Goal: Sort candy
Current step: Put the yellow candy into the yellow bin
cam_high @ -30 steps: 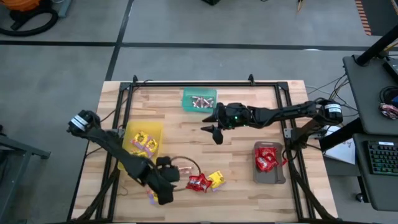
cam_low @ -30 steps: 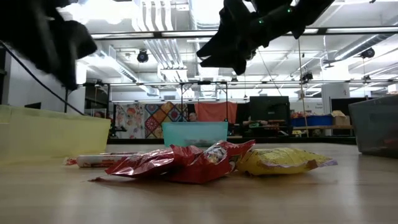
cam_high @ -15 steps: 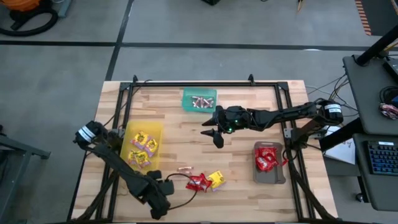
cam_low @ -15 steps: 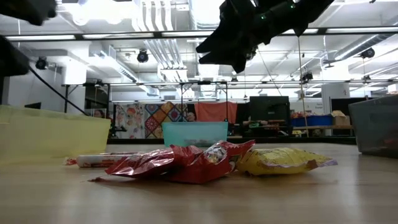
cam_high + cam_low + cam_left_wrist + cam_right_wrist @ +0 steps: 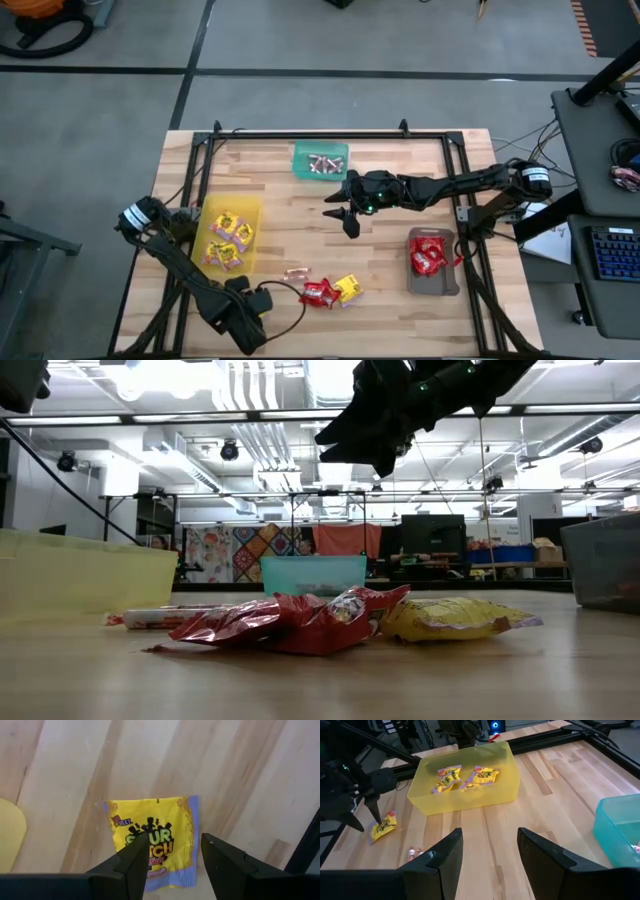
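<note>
A yellow candy packet with purple marks (image 5: 152, 842) lies flat on the wood near the table's front left corner; in the right wrist view the packet (image 5: 384, 826) shows beside the yellow tray (image 5: 470, 800). My left gripper (image 5: 172, 857) hangs open just over it, pointing down, one finger above the packet and one past its edge; I see no touch. In the high view my left gripper (image 5: 240, 322) hides the packet. More candy lies mid-front: a red packet (image 5: 318, 293), a yellow packet (image 5: 348, 288) and two pink rolls (image 5: 296, 271). My right gripper (image 5: 342, 213) waits open above the table's middle.
The yellow tray (image 5: 255, 215) holds yellow packets at the left. A green tray (image 5: 298, 165) with rolls stands at the far middle, and a grey tray (image 5: 432, 285) with red packets at the right. A black frame rail (image 5: 320, 133) borders the table.
My left gripper has gone toward the table's near left corner and down, rolling about its own axis, and now stands over the lone yellow packet. It has passed out of the low view. Its fingers stay open.
</note>
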### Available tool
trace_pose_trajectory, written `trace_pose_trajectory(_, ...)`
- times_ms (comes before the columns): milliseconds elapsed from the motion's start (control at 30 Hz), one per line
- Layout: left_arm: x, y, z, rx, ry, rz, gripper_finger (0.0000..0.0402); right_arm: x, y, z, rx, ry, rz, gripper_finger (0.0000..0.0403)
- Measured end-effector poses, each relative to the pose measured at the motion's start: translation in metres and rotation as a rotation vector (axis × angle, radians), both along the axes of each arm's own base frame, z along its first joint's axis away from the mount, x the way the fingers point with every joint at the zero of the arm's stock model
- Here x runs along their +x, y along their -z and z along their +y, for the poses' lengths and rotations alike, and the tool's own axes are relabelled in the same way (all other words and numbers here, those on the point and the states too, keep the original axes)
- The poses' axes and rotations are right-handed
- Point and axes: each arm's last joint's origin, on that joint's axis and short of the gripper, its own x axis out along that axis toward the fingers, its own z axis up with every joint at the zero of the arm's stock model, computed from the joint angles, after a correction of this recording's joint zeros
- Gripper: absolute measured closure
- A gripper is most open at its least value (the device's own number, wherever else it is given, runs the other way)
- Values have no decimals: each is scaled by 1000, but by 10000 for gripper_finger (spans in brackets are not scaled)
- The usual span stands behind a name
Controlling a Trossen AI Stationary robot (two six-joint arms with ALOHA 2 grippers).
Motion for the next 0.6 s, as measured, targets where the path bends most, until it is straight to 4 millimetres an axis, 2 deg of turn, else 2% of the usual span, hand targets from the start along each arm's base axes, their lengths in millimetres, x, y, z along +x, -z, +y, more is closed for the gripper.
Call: trace_pose_trajectory(600, 1, 10, 2, -6, -43, -65, 239, 0, 0, 0, -4, -1, 1, 223)
